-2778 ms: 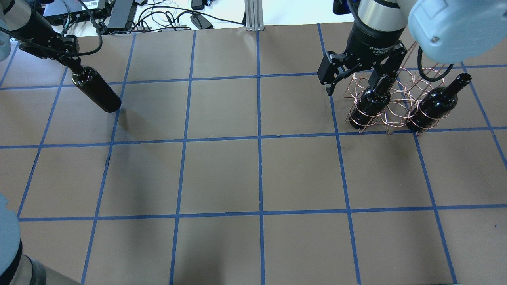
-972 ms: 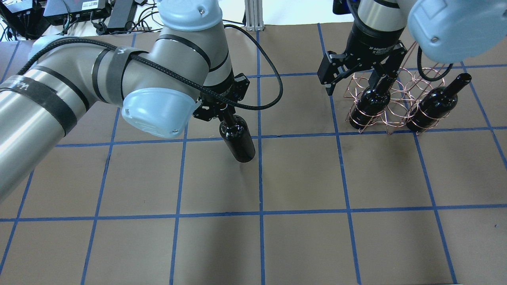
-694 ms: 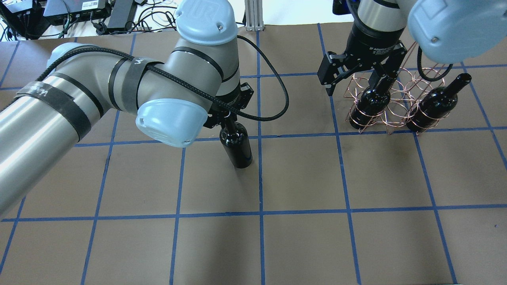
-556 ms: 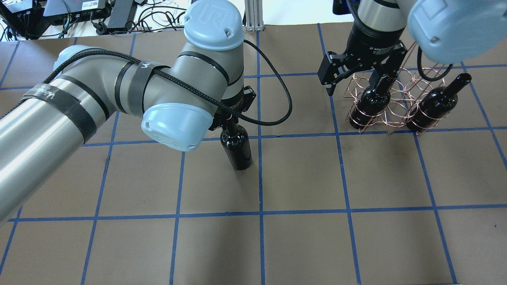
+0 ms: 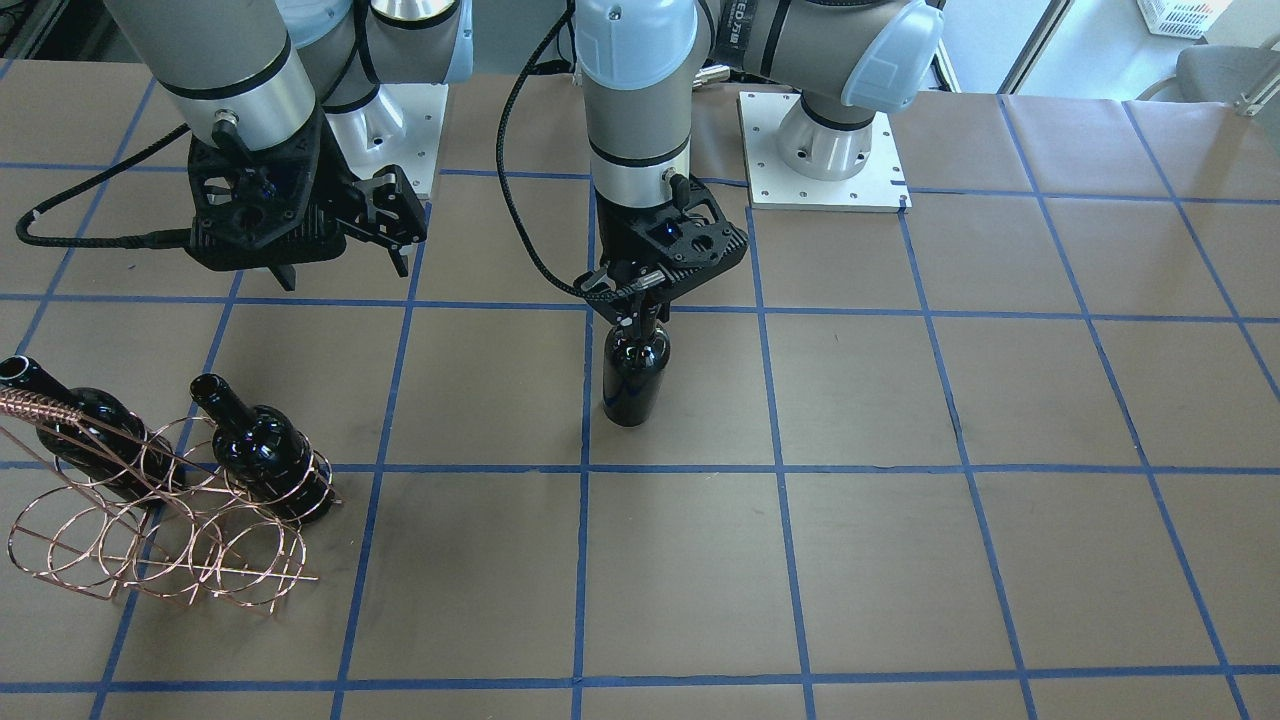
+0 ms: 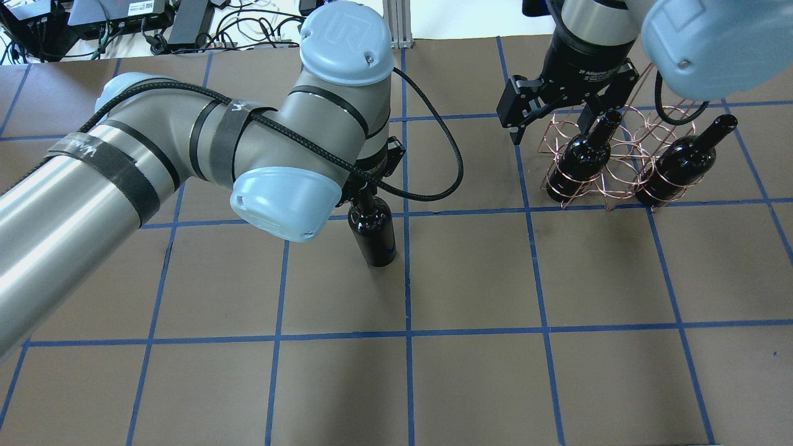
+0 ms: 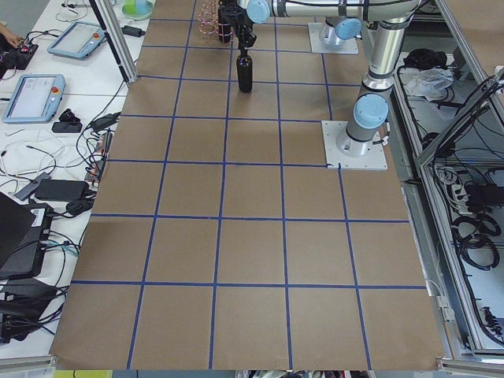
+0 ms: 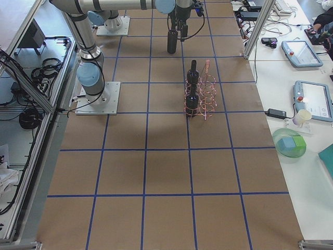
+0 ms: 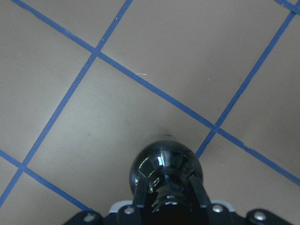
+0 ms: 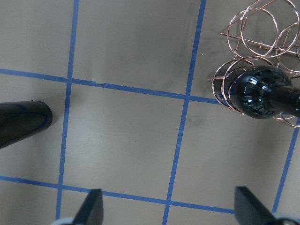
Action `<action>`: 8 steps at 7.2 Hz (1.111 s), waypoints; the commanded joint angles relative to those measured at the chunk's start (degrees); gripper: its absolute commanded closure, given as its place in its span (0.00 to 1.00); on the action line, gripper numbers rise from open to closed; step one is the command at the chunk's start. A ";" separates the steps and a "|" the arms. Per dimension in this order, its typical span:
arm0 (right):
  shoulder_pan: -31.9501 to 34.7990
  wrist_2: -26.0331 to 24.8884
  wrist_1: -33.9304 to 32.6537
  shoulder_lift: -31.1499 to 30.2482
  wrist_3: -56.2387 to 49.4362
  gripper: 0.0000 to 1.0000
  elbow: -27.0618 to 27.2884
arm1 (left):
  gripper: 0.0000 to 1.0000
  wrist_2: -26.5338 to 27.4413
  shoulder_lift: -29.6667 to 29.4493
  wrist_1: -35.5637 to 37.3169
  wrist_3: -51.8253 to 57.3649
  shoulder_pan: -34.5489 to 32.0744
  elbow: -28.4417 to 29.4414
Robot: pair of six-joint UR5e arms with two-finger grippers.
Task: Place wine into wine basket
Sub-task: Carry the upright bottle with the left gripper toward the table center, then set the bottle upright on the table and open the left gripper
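Left gripper [image 5: 640, 312]: clenched on the neck of the wine, pointing straight down; in the left wrist view its fingers [image 9: 197, 192] press on both sides of the neck.
Wine [image 5: 634, 375]: glossy black glass bottle hanging upright directly under the left gripper, beside a crossing of blue lines; whether its base touches the paper cannot be told.
Left arm [image 6: 155, 155]: grey tube with pale blue joint caps; the cap above the gripper bears the raised letters "UR" [image 6: 344, 28]. A black strap carries white handwriting [image 6: 80, 145] too small to read.
Right gripper [image 6: 550, 124]: spread wide, nothing between its fingers, raised above the table well apart from the left gripper. White print on its black body begins "2F Adaptive" [image 6: 595, 73]; the rest is unreadable.
Wine basket [image 6: 613, 179]: copper wire loops, just beside the right gripper; in the right wrist view it lies off to one side of the finger gap.
Nearer basket bottle [image 6: 579, 158]: seated in an end loop, its neck close under one right finger, not touching.
Farther basket bottle [image 6: 678, 158]: seated in the opposite end loop, an empty loop between the two.
Table [image 6: 471, 272]: brown paper under both grippers, squared off with blue tape.
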 commanded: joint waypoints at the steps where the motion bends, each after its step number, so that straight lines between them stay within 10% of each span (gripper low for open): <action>1: 0.00 -0.21 0.17 -0.04 -0.02 0.00 0.00 | 1.00 -0.15 0.01 0.07 -0.13 -0.52 -0.08; 6: 0.00 -0.83 -0.18 0.31 -0.64 0.00 0.00 | 1.00 -0.42 0.01 -0.02 -0.04 -1.05 -0.25; 8: 0.00 -1.00 0.00 0.40 -0.55 0.00 0.00 | 0.84 -0.42 -0.08 -0.10 -0.21 -1.40 -0.34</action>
